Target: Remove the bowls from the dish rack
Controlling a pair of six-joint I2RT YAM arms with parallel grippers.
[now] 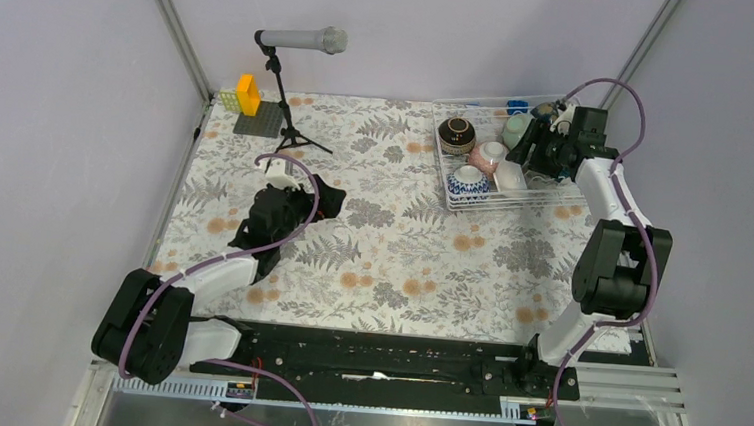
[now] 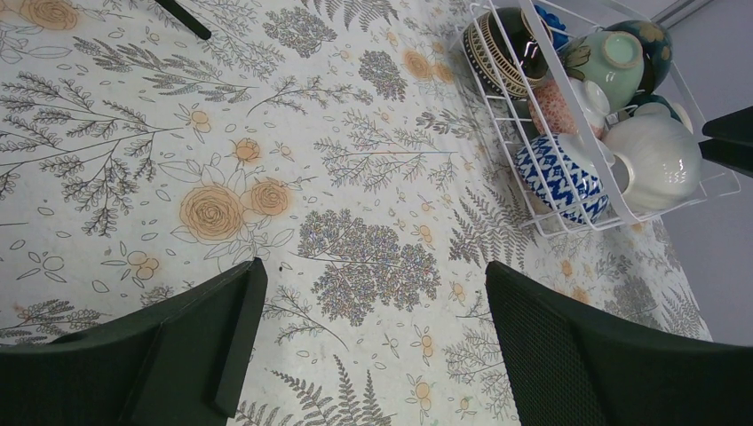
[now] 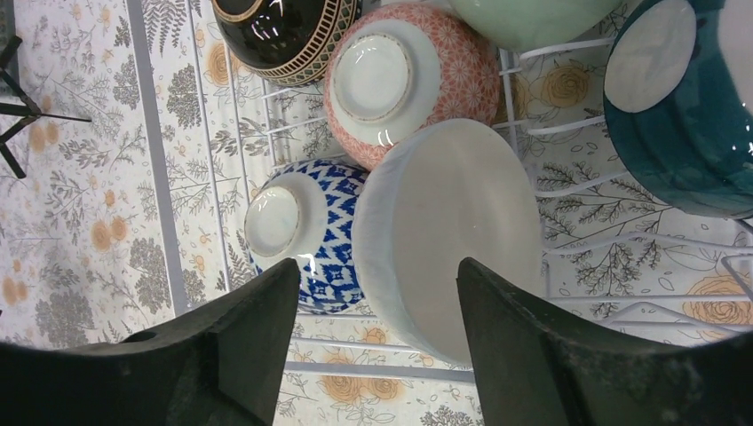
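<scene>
Crowding the wire rack (image 1: 514,201) sit glossy round bowls (image 3: 448,240).

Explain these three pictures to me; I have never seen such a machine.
Two robot arms are bolted at the near edge. One picture looks down from above; the other two come from cameras on the wrists, so the dark shapes below are each arm's own fingers. On the flowered cloth stand a microphone, a yellow block and a dish rack of bowls. The left gripper is open over cloth, the right gripper open over a white bowl. Nothing is held.
</scene>
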